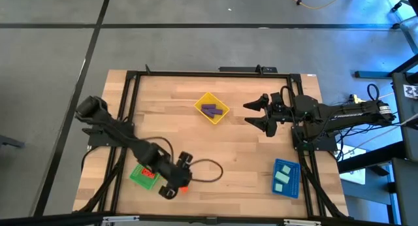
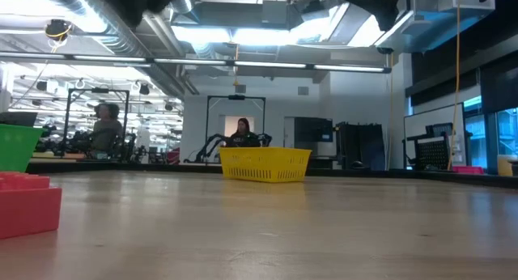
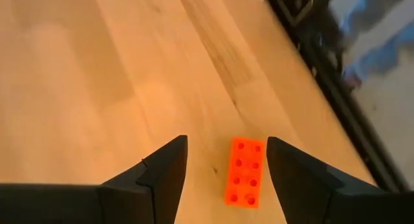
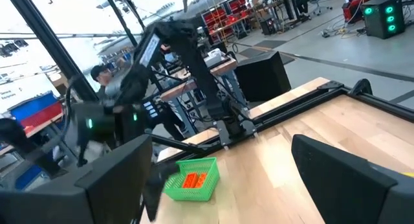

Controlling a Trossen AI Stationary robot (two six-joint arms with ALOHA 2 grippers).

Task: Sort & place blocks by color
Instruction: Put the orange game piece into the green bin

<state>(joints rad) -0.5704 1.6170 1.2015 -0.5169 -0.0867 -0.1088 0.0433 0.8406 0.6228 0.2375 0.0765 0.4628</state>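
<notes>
An orange-red studded block [image 3: 244,180] lies flat on the wooden table near its front edge, and it also shows as the block [image 1: 185,187] and the block [image 2: 24,203]. My left gripper [image 3: 226,169] hovers open above it, slanting down, one finger on each side and neither touching. Just left of it stands the green tray [image 1: 145,176] with orange-red blocks in it. The yellow tray [image 1: 211,108] holds purple blocks and the blue tray [image 1: 285,177] holds mint blocks. My right gripper [image 1: 258,115] waits open and level at the right, holding nothing.
A black cable [image 1: 208,168] loops above the table beside the left gripper. The black frame rail [image 3: 336,88] runs along the table edge close to the block. Bare wood lies between the three trays. People sit in the room behind the table.
</notes>
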